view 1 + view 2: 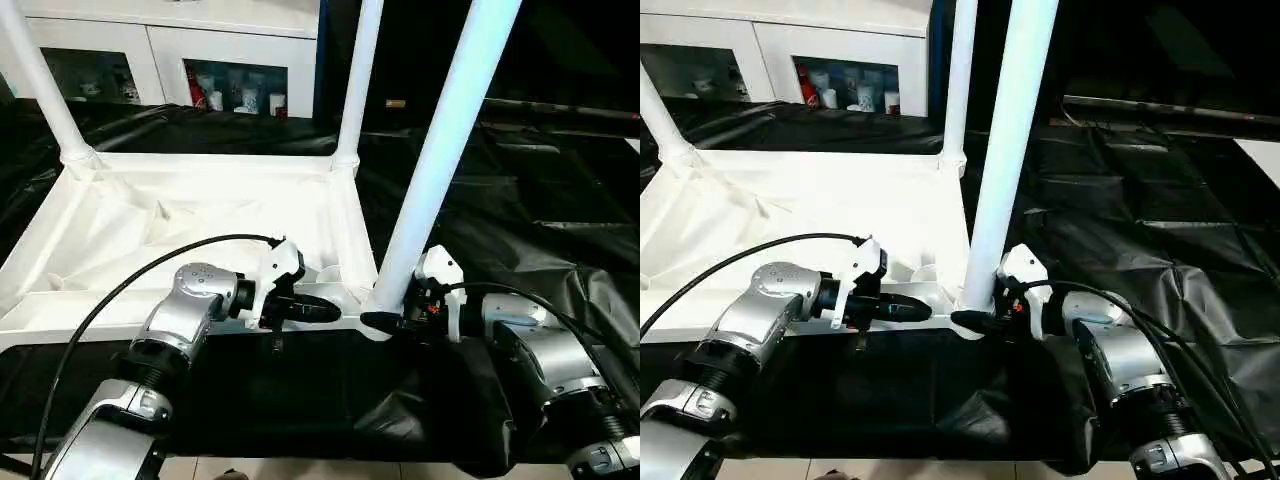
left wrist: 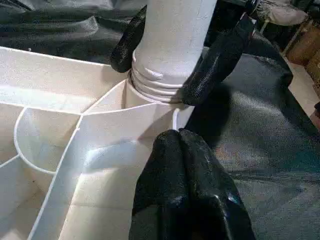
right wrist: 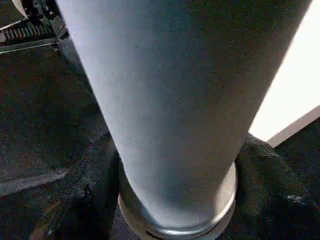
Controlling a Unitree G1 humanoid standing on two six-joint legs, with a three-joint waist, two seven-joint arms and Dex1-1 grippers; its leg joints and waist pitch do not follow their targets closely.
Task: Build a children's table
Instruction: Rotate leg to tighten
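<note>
I see the tabletop (image 1: 200, 225) lying underside up on the black-draped surface (image 1: 520, 190), its ribs and rim facing me. Three legs show. Two stand in the far corner sockets: the far left leg (image 1: 35, 75) leans outward, and the far right leg (image 1: 358, 80) rises nearly straight. The near leg (image 1: 445, 140) stands in the near right corner socket (image 2: 150, 92), tilted a little to the right as it goes up, its ridged lower end sitting at the socket's mouth.

My right claw (image 2: 162, 60) is clamped on the near leg right at its base, one black finger on each side of the tube just above the ridges. From the right wrist camera the leg fills the frame, with the fingers wrapped around its foot.

My left claw (image 1: 318, 311) sits over the tabletop's near rim, just beside that same corner, pointing toward the leg. Its two fingers are pressed together with nothing between them, and the tips stop short of the socket.

Behind the surface stands a white cabinet (image 1: 170, 50) with glass doors.
</note>
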